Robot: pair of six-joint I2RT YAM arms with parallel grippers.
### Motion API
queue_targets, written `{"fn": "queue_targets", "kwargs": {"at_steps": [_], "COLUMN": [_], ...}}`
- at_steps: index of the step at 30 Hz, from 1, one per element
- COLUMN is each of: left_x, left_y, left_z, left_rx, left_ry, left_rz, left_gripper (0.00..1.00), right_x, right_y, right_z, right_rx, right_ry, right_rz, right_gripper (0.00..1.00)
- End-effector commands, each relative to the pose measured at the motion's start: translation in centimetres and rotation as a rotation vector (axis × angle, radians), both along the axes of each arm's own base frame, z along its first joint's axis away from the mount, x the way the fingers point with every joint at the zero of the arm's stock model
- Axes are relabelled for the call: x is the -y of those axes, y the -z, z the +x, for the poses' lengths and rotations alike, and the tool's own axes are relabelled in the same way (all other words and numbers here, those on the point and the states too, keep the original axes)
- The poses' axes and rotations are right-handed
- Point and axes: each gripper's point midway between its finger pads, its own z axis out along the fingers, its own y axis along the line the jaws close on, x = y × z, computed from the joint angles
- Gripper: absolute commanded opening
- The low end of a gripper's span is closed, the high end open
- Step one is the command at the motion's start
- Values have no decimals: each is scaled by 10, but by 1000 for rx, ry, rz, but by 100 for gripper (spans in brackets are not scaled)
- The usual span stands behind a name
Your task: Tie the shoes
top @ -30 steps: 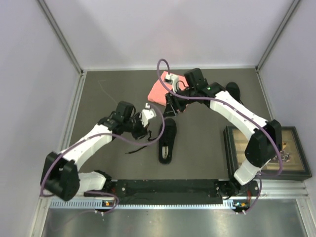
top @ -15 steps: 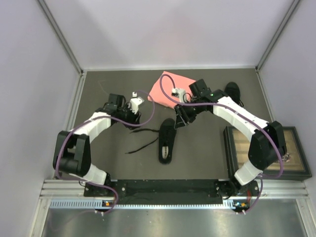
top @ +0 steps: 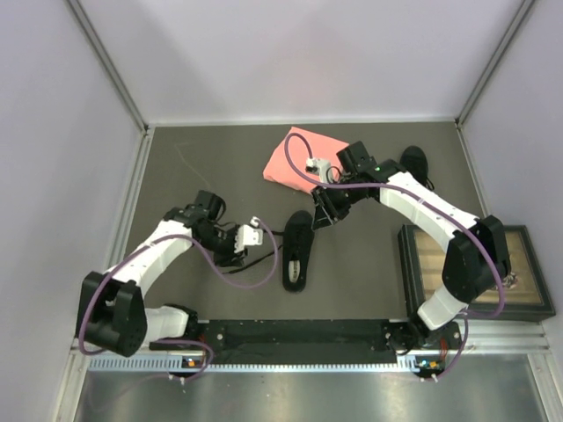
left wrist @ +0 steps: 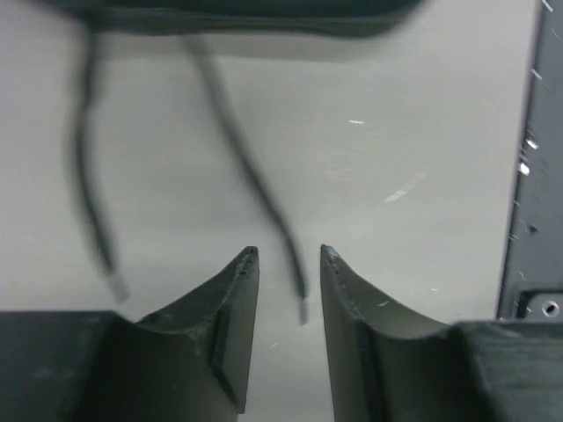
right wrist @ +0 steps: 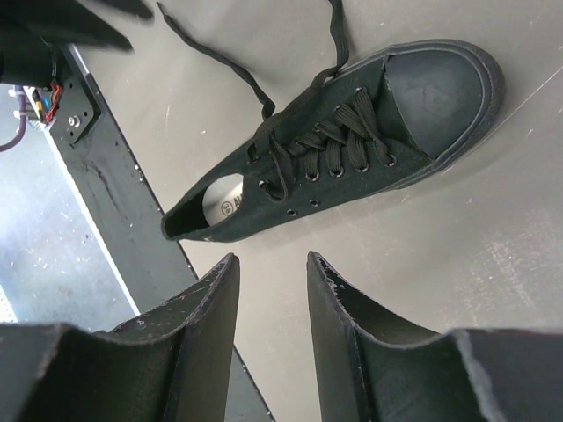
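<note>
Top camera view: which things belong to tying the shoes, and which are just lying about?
For the job:
- middle shoe
- second shoe, far right
- loose laces

Lying about:
- pink cloth
- framed wooden tray

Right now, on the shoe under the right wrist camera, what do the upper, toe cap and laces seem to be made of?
The upper looks like matte black fabric, probably canvas, punched with small eyelets. The toe cap is smoother and faintly creased, so likely rubber. The laces are flat, limp cord, apparently woven textile.
</note>
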Motion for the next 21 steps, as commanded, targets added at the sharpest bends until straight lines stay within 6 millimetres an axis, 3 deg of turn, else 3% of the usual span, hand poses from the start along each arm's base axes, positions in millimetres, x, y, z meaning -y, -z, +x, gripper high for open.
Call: {"fn": "queue_targets", "kwargs": {"at_steps": [1,8,14,21], "left_x": [2,-2,-1,3], "left_y": [23,38,27,36], "left_z": [-21,-22,-20,-2], "left_rx": [-24,21,159,115], "left_ry": [138,253,488,499], "left_rz": [93,151,136,201], "left_gripper": [36,37,46,47], "right_x": [1,1,0,0], "right_y": [-2,-1,1,0], "right_z": [1,-1,-2,-2], "right_rx": [7,-2,-20,-17], "right_ry": [-6,-7,-13,-15], "right_rz": [3,1,3,2], "right_gripper": [37,37,37,37]}}
